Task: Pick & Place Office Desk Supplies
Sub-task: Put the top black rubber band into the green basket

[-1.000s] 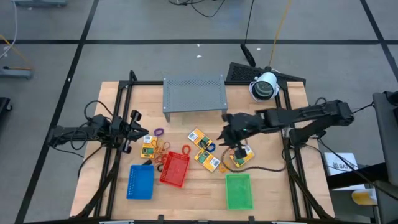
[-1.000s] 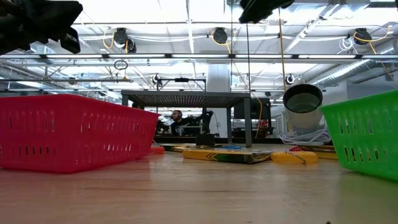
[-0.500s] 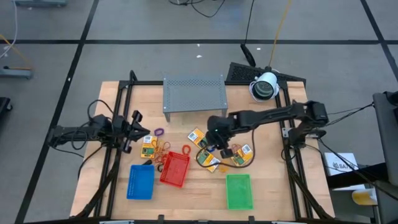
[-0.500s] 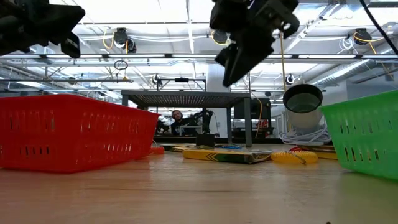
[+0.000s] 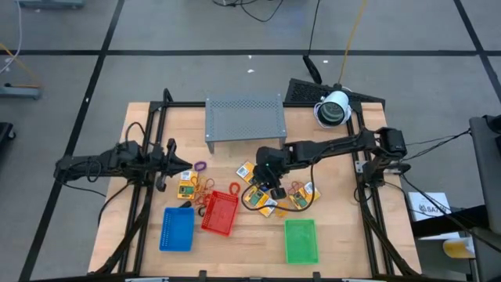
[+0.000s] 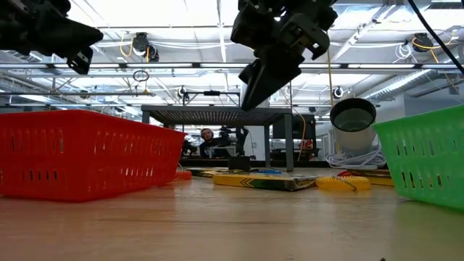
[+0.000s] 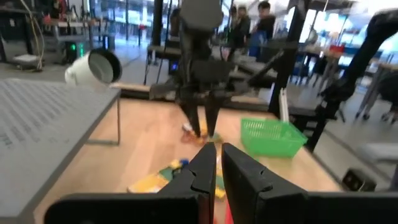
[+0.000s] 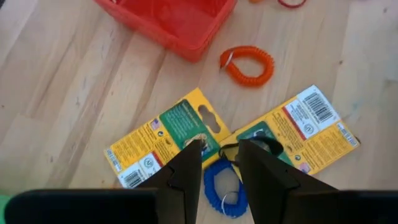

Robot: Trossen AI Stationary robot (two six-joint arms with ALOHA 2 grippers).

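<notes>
Yellow packets lay beneath the right gripper, fingers apart, after it moved lower, seemingly lining up a pick; the left gripper waited closed.

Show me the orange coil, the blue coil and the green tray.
orange coil (image 8: pixel 249 64), right wrist view, on its loop
blue coil (image 8: pixel 225 188), right wrist view, on its ring
green tray (image 5: pixel 300 240), high view, on its floor

1. Three mesh trays are sitting along the tabletop's near edge: one blue tray, one red tray and one green tray.
2. One grey rack is standing at the far edge.
3. At least five yellow packets are lying mid-table; the arm is hiding some.
4. One purple loop is lying beside tangled orange loops, which cannot be counted.
5. Two coiled bands are showing: one orange coil and one blue coil.
</notes>
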